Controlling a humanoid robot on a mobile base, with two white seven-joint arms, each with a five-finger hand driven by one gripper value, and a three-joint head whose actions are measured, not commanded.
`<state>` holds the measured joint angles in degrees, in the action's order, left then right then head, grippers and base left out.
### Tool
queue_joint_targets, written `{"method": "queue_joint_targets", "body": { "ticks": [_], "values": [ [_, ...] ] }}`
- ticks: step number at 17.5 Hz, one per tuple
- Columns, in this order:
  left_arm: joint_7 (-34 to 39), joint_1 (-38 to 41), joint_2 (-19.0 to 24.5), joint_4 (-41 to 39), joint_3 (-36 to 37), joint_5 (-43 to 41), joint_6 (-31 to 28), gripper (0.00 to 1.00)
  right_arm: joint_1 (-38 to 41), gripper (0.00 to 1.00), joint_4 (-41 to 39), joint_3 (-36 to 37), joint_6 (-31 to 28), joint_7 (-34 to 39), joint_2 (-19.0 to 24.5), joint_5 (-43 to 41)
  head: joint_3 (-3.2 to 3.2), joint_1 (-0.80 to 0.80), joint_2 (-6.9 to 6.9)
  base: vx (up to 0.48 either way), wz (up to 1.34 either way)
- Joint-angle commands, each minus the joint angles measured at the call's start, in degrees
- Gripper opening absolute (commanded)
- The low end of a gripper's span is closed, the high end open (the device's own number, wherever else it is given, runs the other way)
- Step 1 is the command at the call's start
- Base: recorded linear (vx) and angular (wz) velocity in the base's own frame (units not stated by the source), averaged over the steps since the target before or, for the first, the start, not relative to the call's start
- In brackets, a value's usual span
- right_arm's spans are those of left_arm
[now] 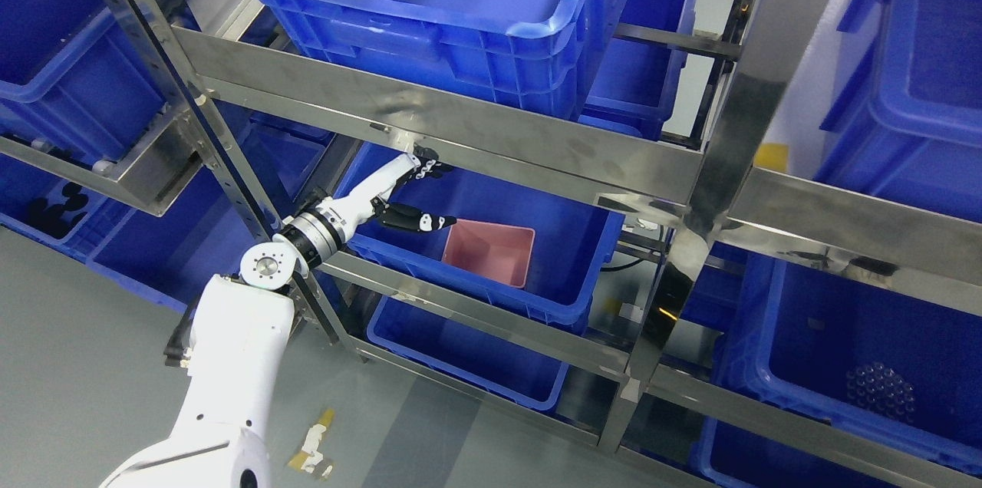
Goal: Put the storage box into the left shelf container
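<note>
Head view, looking down at a steel shelf rack (491,127) holding blue plastic crates on several levels. The left arm (230,365), white w/ a silver wrist joint, comes up from the lower left and reaches between a perforated upright post and the horizontal rails, into the middle-level crate (568,235).

The left hand (399,192) sits over the crate's near-left corner. Its fingers (418,221) are dark, spread and released, holding nothing; the upper ones lie just under the steel rail above, the lower ones point toward the pink storage box (491,252).

That pink box rests inside the middle crate, open top up, near the crate's front wall, roughly centered left to right. The lower fingertips are just beside its left rim; contact cannot be told, but no grasp shows.

Edges and room: the rail above the crate hangs low over the hand, so vertical clearance there is tight. The crate interior to the right of and behind the pink box is bare blue floor. The crate's front rim sits just behind the lower steel rail.

Other crates: a big one on the top level (460,4), one below the middle crate (468,354), more at far left and right. The lower-right crate (844,350) holds a cluster of small dark round items (880,390). Scraps of tape (314,446) lie on the grey floor (77,365) by the arm.

Right arm not visible.
</note>
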<state>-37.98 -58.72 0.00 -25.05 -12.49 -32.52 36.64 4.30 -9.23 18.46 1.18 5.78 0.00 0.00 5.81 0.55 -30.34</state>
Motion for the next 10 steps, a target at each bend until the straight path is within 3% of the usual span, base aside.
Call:
{"method": "queue_joint_targets", "body": {
  "ticks": [1, 5, 10],
  "values": [
    [-0.52, 2.72, 1.00, -2.97, 17.73, 20.97, -0.16, 0.85, 0.01, 1.00, 0.00, 0.00, -0.04, 19.53, -1.00, 0.44, 0.00, 0.00, 0.00, -0.069, 0.00],
    [-0.52, 10.36, 1.00, -11.85, 21.19, 23.91, -1.92, 0.86, 0.01, 1.00, 0.00, 0.00, -0.04, 19.53, -1.00, 0.44, 0.00, 0.00, 0.00, -0.159, 0.00],
    [2.71, 17.85, 1.00, -22.48, 18.73, 30.03, -2.01, 0.98, 0.01, 1.00, 0.00, 0.00, -0.04, 19.53, -1.00, 0.44, 0.00, 0.00, 0.00, -0.178, 0.02]
  ]
}}
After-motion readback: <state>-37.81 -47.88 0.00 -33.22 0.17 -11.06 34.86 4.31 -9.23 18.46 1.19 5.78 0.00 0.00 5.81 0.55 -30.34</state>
